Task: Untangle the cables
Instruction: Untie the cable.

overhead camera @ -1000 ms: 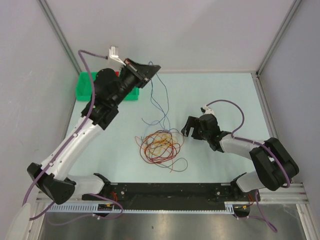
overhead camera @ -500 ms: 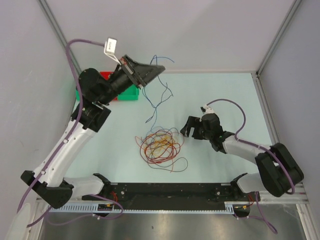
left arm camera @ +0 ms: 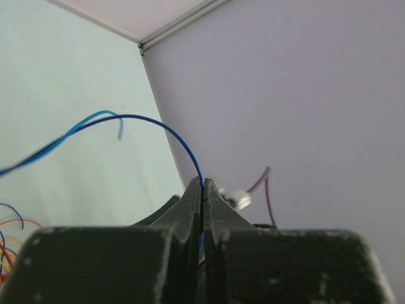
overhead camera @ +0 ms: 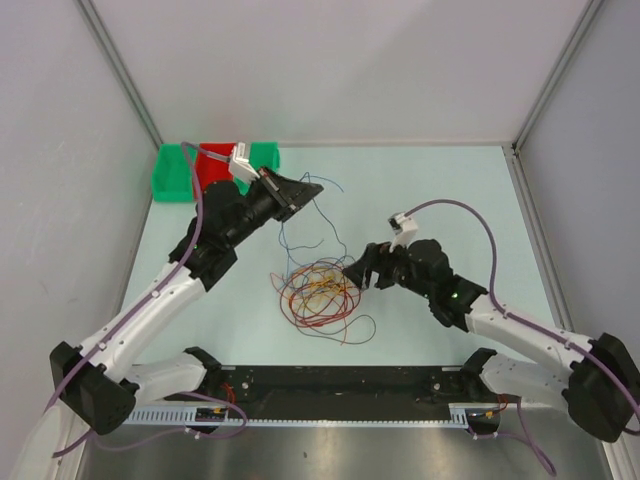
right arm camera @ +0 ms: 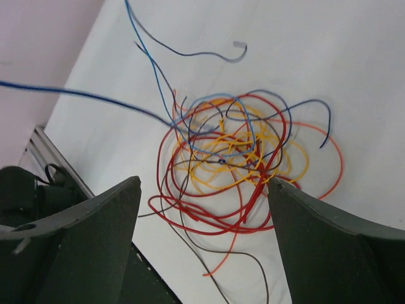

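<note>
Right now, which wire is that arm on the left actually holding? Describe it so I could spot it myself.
On the pale green table, find the heap of coloured wires in the middle. From it a dark blue wire rises to the left arm, whose jaws are shut on it. Unlike the red, orange and yellow loops lying flat, it arches up off the table.

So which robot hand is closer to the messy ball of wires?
Right. The right hand hovers open just above the ball of wires; the left hand is farther back, pinching a blue wire.
</note>
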You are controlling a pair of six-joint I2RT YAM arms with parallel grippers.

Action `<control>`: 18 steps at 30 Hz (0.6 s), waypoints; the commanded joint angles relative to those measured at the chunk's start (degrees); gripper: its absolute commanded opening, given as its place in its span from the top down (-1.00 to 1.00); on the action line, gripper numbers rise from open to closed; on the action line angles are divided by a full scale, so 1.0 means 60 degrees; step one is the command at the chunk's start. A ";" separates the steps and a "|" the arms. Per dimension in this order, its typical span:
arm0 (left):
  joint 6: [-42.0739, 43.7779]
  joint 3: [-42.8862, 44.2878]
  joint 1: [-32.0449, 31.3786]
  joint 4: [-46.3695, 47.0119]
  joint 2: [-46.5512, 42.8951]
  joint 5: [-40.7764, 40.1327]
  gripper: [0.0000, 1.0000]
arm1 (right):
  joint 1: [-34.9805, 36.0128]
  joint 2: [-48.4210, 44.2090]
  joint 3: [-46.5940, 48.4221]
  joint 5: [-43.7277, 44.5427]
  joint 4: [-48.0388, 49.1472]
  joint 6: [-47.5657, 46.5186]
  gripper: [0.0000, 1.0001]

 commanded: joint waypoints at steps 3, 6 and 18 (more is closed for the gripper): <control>-0.0454 0.0467 0.0005 0.0553 -0.0392 -0.0556 0.99 | 0.1202 0.1113 0.0104 0.0896 0.1313 0.0193 -0.68; -0.0542 0.0467 0.0049 0.0626 -0.0524 -0.0733 0.99 | 0.1451 0.1597 0.0250 0.1334 0.1696 0.0442 -0.67; -0.2356 -0.0338 0.0328 0.1475 -0.1052 -0.1815 1.00 | 0.2461 0.2987 0.0397 0.2317 0.3541 0.0838 -0.65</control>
